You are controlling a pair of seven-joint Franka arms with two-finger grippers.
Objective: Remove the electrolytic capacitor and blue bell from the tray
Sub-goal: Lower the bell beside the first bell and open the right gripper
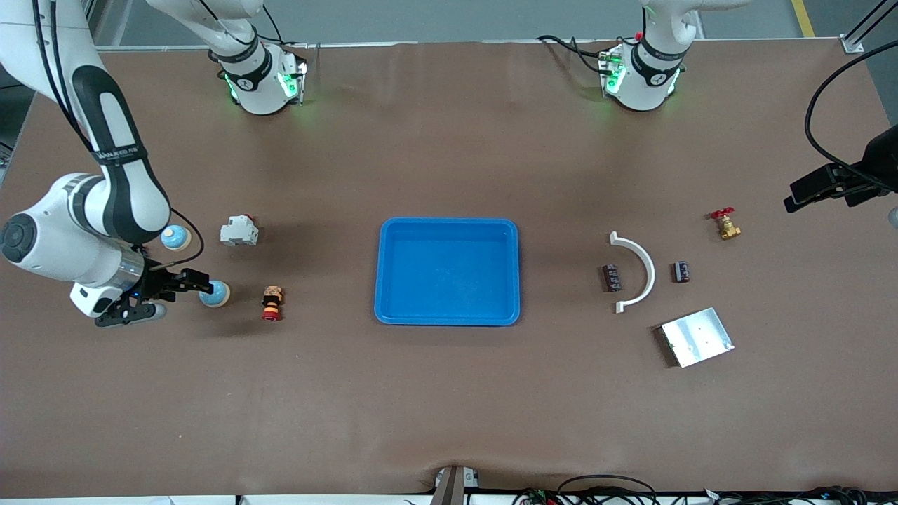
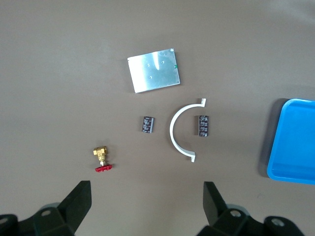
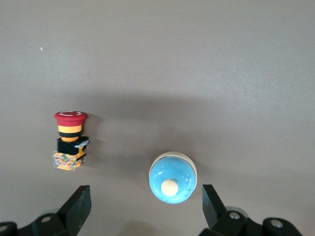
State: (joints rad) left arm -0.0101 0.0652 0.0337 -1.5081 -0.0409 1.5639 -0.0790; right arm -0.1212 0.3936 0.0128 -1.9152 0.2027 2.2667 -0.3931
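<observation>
Two blue bells with cream buttons stand at the right arm's end of the table, one (image 1: 175, 238) farther from the front camera, the other (image 1: 215, 293) nearer. My right gripper (image 1: 175, 298) is open right beside the nearer bell (image 3: 173, 183), which shows just ahead of the gap between the spread fingers (image 3: 81, 206). Two small dark capacitors (image 1: 612, 278) (image 1: 681, 271) lie at the left arm's end. My left gripper (image 1: 807, 193) hangs open high above that end, holding nothing. In the left wrist view the open gripper (image 2: 147, 204) looks down on both capacitors (image 2: 147, 124) (image 2: 203, 125).
A blue tray (image 1: 393, 308) sits mid-table. A red push button (image 1: 272, 303) and a white breaker (image 1: 238, 231) lie by the bells. A white curved bracket (image 1: 635, 272) arcs between the capacitors, with a metal plate (image 1: 697, 337) and a brass valve (image 1: 725, 224) close by.
</observation>
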